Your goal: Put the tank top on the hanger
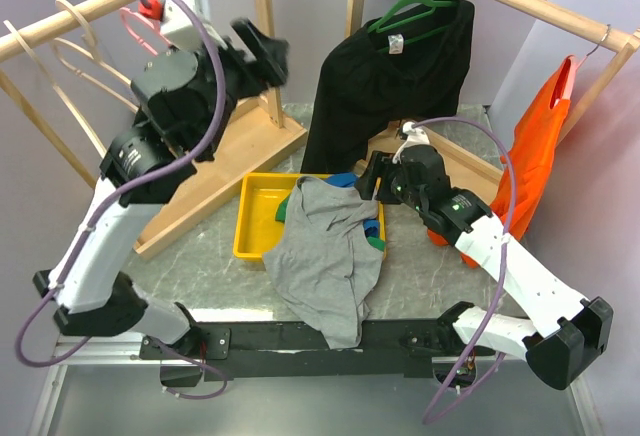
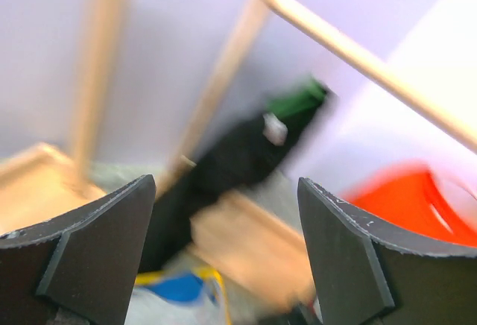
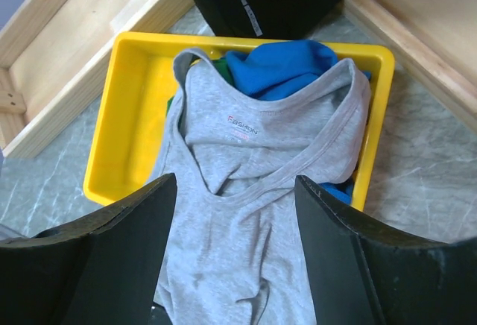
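top view: the tank top [image 1: 325, 256] lies mid-frame, its upper part in the yellow tray [image 1: 250, 226] and the rest spilling over the tray's near rim onto the table [image 1: 420, 276]. the hanger [image 1: 127, 22] hangs on the wooden rail [image 1: 90, 11] at upper left, well apart from the top. the left gripper [image 1: 268, 54] is raised to the right of the hanger and is not on it. the right gripper [image 1: 372, 181] sits at the tray's right end.

left wrist view: it is blurred, but i see the left gripper [image 2: 227, 250] with its jaws spread and nothing between them. a black garment [image 2: 231, 161] shows beyond.

right wrist view: the right gripper [image 3: 235, 250] has its jaws spread over the tank top [image 3: 246, 191], whose neckline rests on a blue garment [image 3: 287, 68]. i cannot tell whether the fingers touch cloth.

as i read it, nothing is done yet: the hanger is ungrasped and the top unlifted, so the whole threading of the straps remains.
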{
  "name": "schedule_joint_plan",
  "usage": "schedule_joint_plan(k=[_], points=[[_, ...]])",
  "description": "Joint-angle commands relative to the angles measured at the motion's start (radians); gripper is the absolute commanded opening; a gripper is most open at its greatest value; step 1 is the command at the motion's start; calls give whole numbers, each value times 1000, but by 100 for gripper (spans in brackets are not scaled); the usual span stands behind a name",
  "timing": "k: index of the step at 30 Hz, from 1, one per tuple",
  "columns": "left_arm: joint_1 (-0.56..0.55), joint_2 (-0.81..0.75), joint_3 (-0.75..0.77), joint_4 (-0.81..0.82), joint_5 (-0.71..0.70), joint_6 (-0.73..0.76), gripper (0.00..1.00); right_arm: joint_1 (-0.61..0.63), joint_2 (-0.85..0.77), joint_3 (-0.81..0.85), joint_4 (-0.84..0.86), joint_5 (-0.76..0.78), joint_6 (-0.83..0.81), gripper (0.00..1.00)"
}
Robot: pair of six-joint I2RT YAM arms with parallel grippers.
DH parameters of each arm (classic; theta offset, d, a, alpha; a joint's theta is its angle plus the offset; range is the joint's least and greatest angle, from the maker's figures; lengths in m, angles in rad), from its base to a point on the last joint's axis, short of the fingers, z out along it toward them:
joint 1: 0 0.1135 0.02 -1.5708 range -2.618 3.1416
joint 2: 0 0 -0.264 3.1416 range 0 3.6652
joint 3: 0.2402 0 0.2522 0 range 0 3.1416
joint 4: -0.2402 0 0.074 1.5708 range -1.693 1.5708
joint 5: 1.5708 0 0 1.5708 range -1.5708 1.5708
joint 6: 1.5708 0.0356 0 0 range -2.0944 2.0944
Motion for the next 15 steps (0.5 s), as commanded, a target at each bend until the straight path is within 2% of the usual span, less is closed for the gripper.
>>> schedule_joint_plan(k=[1, 2, 5, 9, 15], points=[[49, 85, 119, -105, -348, 106, 82, -3, -23, -13, 42, -33, 9, 72], [64, 85, 119, -104, -403, 115, 82, -3, -23, -14, 42, -36, 9, 72], [158, 92, 113, -127, -437, 129, 83, -3, -17, -16, 43, -52, 14, 72], [297, 115, 113, -205, -393, 101, 82, 0, -15, -17, 45, -79, 17, 72], [396, 175, 156, -249, -351, 100, 80, 6, -14, -20, 42, -78, 22, 72]])
